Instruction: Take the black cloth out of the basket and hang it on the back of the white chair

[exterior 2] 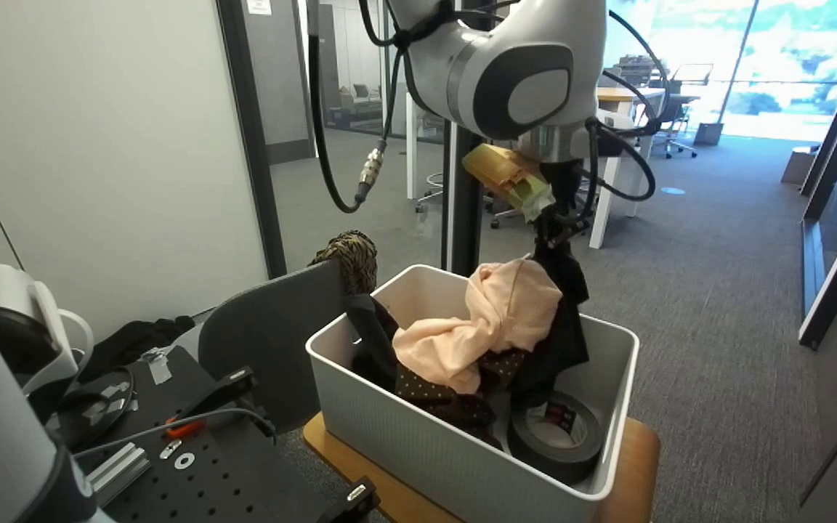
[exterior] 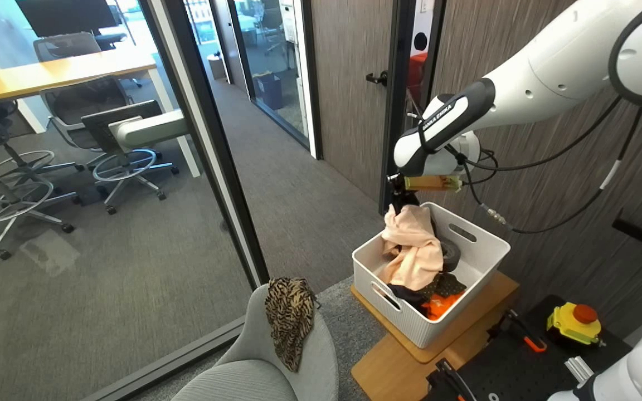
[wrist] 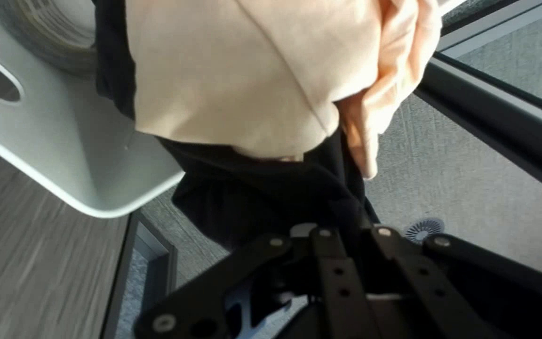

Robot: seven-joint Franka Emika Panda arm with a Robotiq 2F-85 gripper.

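My gripper [wrist: 353, 235] is shut on the black cloth [wrist: 271, 197]; it points down just above the far end of the basket. In an exterior view, the black cloth [exterior 2: 560, 341] hangs from the gripper [exterior 2: 558, 234] down into the basket [exterior 2: 418, 444], its lower part inside. A peach-beige cloth [exterior 2: 506, 305] lies over and against the black cloth, partly lifted above the rim. The basket [exterior: 410, 327] and gripper [exterior: 402, 196] also show in an exterior view, where the peach cloth hides most of the black cloth. The white chair [exterior: 324, 345] stands beside the basket.
A tiger-striped cloth [exterior: 290, 323] hangs over the chair's back. The basket also holds a tape roll [exterior 2: 556, 439], a brown speckled cloth [exterior 2: 426, 388] and an orange item [exterior: 441, 305]. It stands on a wooden stool [exterior: 499, 295]. A glass partition frame [exterior: 209, 128] rises behind the chair.
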